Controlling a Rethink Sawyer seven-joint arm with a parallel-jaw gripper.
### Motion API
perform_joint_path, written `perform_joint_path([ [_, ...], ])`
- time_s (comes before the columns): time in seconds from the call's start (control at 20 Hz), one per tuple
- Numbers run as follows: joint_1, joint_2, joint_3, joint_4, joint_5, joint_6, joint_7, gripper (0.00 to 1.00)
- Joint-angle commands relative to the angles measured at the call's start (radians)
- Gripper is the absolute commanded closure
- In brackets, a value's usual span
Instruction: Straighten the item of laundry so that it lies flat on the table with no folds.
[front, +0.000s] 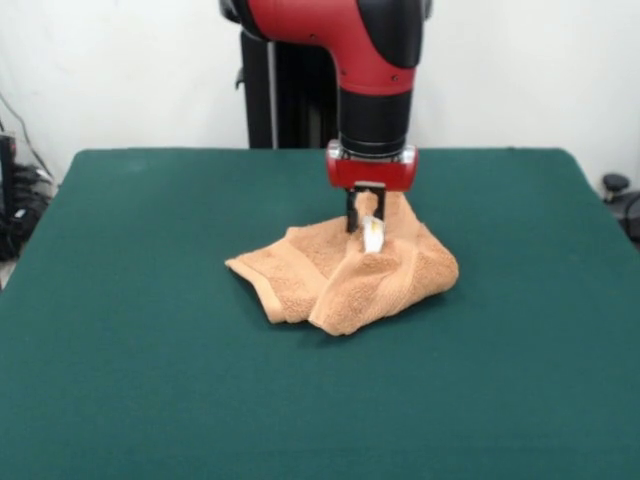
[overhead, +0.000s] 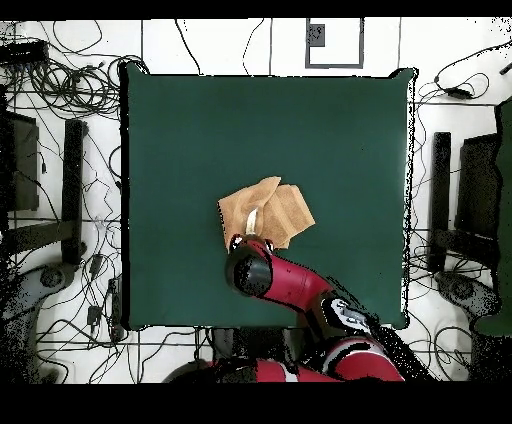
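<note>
Front view shows one towel (front: 345, 275), one table (front: 130, 380) and one robot arm (front: 370, 60) ending in one gripper (front: 366, 222). The towel lies bunched near the middle of the green table top, a little toward the robot's side. It is not flat: several folds overlap, and a peak of cloth rises up into the gripper. The fingers are closed on that raised bit of towel, pinching it, with one dark finger (front: 352, 212) showing on the picture's left of the cloth. A small white tag (front: 373, 236) hangs just under the pinch. In this view the heap runs longer across the picture than it runs toward the camera, with one flat corner pointing to the picture's left and a rounded lump at the right.

The overhead view shows what the front one cannot: the towel (overhead: 275, 212) has an uneven outline, its long side running slantwise from lower left to upper right, with the table (overhead: 180, 130) bare all round it. From above the arm (overhead: 290, 285) covers the gripper, so the pinch cannot be seen there. Cables (overhead: 70, 90) lie on the floor around the table.
</note>
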Motion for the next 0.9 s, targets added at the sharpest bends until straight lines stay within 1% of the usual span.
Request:
perform_joint_path([
  [0.05,0.043,0.055,0.071,-0.06,-0.022,-0.019,0.154,1.0],
  [0.65,0.039,0.053,0.084,-0.069,-0.022,-0.017,0.152,1.0],
  [0.9,0.068,0.024,0.062,-0.068,0.005,0.005,0.166,1.0],
])
